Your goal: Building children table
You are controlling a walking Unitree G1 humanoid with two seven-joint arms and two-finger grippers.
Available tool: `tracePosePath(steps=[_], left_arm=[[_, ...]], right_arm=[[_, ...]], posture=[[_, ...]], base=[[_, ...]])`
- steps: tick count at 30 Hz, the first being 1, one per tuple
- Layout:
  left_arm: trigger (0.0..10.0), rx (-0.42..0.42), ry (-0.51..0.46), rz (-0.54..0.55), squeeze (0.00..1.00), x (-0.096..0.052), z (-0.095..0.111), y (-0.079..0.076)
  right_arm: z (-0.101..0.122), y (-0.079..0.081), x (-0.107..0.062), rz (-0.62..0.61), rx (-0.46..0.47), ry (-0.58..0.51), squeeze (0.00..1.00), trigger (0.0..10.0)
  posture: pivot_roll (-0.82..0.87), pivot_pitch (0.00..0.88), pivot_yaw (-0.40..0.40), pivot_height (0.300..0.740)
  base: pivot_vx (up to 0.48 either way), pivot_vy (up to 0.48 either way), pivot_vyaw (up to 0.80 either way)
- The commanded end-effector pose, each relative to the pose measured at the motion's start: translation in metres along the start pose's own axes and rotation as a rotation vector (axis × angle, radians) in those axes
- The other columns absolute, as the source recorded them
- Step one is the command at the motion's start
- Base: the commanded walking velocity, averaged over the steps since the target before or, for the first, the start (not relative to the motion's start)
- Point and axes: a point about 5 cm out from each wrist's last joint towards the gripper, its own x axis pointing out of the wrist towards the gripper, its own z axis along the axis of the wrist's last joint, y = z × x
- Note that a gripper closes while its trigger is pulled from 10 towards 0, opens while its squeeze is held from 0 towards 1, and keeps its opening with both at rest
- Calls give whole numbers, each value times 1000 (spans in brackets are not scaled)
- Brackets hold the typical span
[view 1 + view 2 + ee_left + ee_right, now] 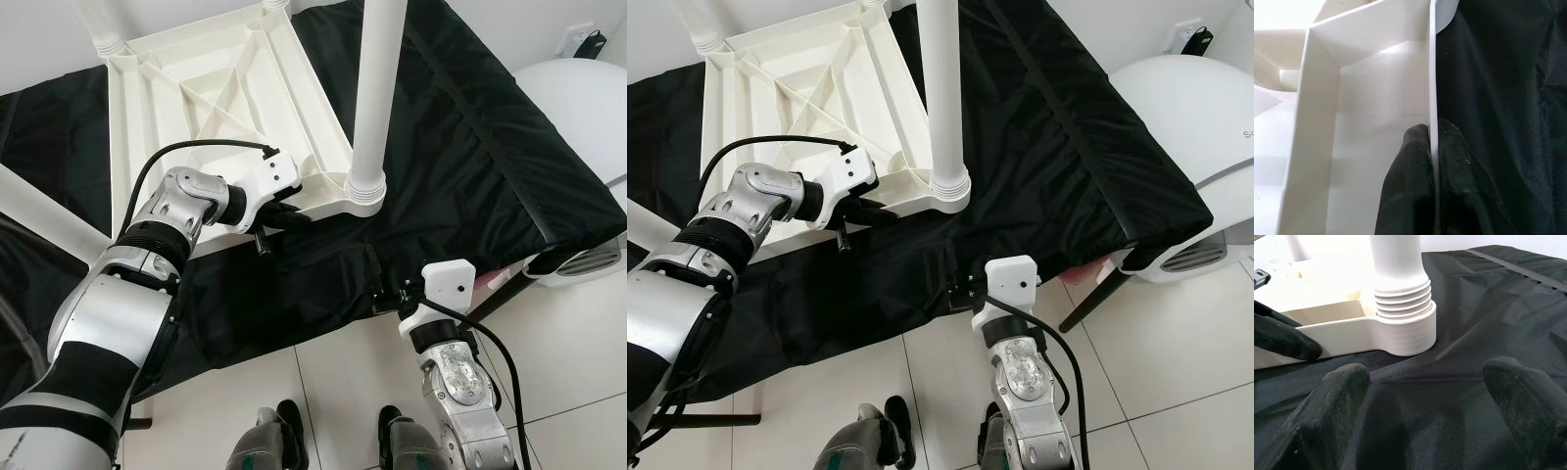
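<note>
Fingers of your left gripper [284, 217] pinch the near rim of the upturned tabletop [211, 88], which lies on the black-covered worktop [470, 147] with a leg [377, 88] standing in its near corner socket. Keep that pinch firm and level so the top does not slide. Your left arm reaches in, elbow bent; your right gripper [1420, 416] hovers low, fingers wide, facing the leg's threaded base.

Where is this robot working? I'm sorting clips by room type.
Probably a room in a home: white tiled floor, a wall outlet, a rounded white appliance. The upturned white table lies on a black-covered surface, gripped by the left gripper.
</note>
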Motion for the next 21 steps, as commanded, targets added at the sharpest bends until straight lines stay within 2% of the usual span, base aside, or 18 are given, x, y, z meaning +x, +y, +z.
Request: tracePosePath(steps=[1,2,3,4,7,8,9,10,13,14,15,16,17,21], left_arm=[[10000,-70,153,40,0,4,-38,-10],[10000,-78,162,51,855,4,-39,-10],[10000,-78,162,51,855,4,-39,-10],[10000,-92,178,62,1000,4,-41,-10],[10000,-78,197,72,1000,5,-42,-10],[10000,-73,206,76,882,5,-42,-10],[10000,-73,206,76,882,5,-42,-10],[10000,-70,210,81,0,5,-43,-10],[10000,-86,204,94,0,5,-41,-8],[9059,-89,202,98,0,5,-41,-8],[4745,-87,203,102,0,4,-41,-7],[4745,-85,205,105,0,4,-40,-7],[0,-92,194,111,0,4,-40,-7],[0,-87,182,116,0,4,-38,-6]], right_arm=[[-1,0,-4,-5,-4,13,0,10000],[0,0,-4,-7,-4,13,0,10000],[0,0,-4,-7,-4,13,0,10000],[-1,0,-4,-10,-5,14,0,10000],[-1,0,-4,-12,-4,15,0,10000],[-1,0,-5,-12,-6,16,0,10000],[-1,0,-5,-12,-6,16,0,10000],[-1,0,-4,-12,-6,16,0,10000],[-1,0,-4,-14,-5,15,0,10000],[-1,0,-4,-14,-5,15,0,10000],[-1,0,-4,-15,-5,15,0,10000],[-1,0,-4,-16,-6,15,0,10000],[-1,-1,-4,-17,-7,15,0,10000],[-1,-1,-4,-18,-9,16,0,10000]], posture=[[-97,265,171,740],[-98,267,171,740],[-98,267,171,740],[-97,267,173,740],[-97,267,172,740],[-96,266,173,740],[-96,266,173,740],[-96,266,173,740],[-96,264,174,740],[-96,264,174,740],[-97,263,177,740],[-97,263,177,740],[-97,260,177,740],[-97,260,176,740]], base=[[0,0,0],[0,0,0],[0,0,0],[0,0,0],[0,0,0],[0,0,0],[0,0,0],[0,0,0],[0,0,0],[0,0,0],[0,0,0],[0,0,0],[0,0,0],[0,0,0]])
